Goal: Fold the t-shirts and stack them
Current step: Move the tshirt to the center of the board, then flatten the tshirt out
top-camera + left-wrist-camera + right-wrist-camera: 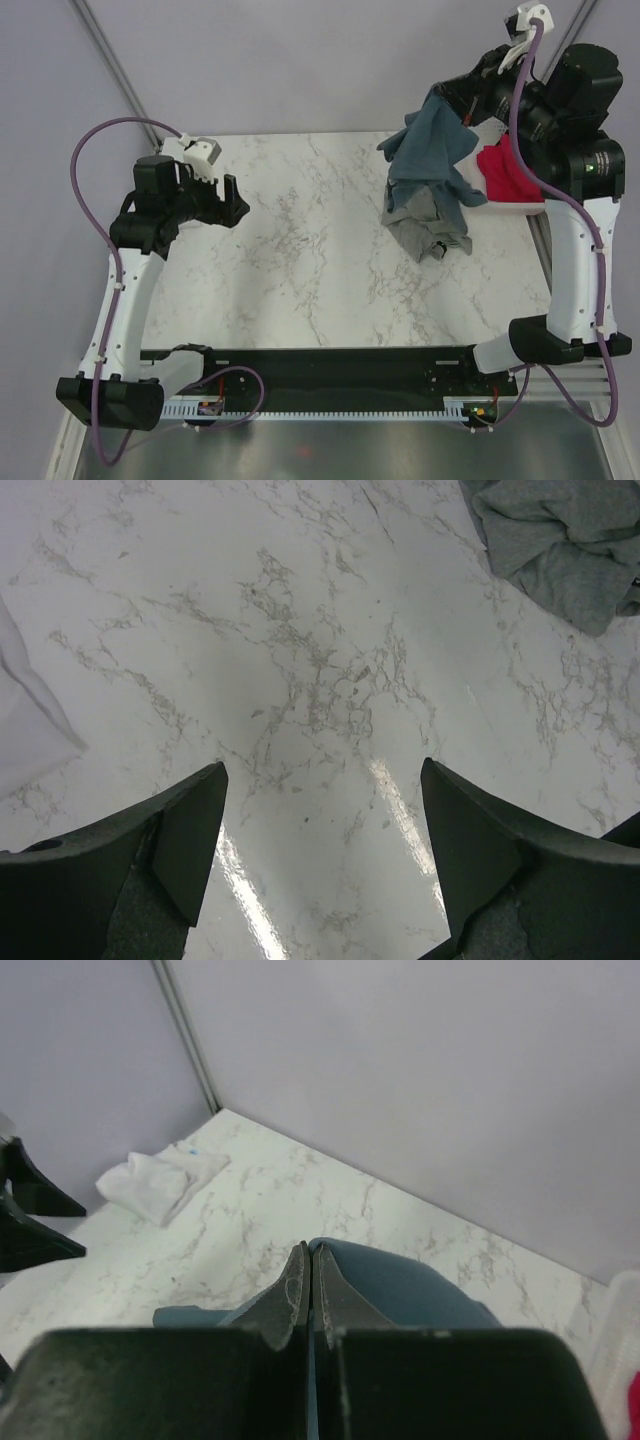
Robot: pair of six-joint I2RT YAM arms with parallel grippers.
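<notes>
Cloth hangs from the right fingers [311, 1252], which are pressed fully together on a pinch of the slate-blue t-shirt [432, 150]. The right arm [575, 250] rises steeply from its base. Its elbow is bent high over the far right corner of the counter [300, 270], and its wrist reaches leftward, so the fingers sit well above the surface. The shirt drops straight below them in a long, loose drape.

Directly beneath that drape, a grey t-shirt [428, 228] lies crumpled on the counter. The pictures do not show whether the hanging hem touches it. To the right of the right fingers and lower down, a red cloth [505, 170] lies in the white basket [520, 208] at the counter's edge.

The left fingers [320, 780] are spread wide and grip nothing. Only bare marble shows between the two dark pads. The left arm [130, 290] leans up from its base, with its forearm level and its wrist pointing right and downward over the left part of the counter. Ahead of these fingers and to their right, a corner of the grey t-shirt shows, well apart from them. A white t-shirt [25, 720] lies on the counter to their left, near but not touching. From the right wrist it appears as a small rumpled pile far beyond the closed fingertips, by the left side wall.
</notes>
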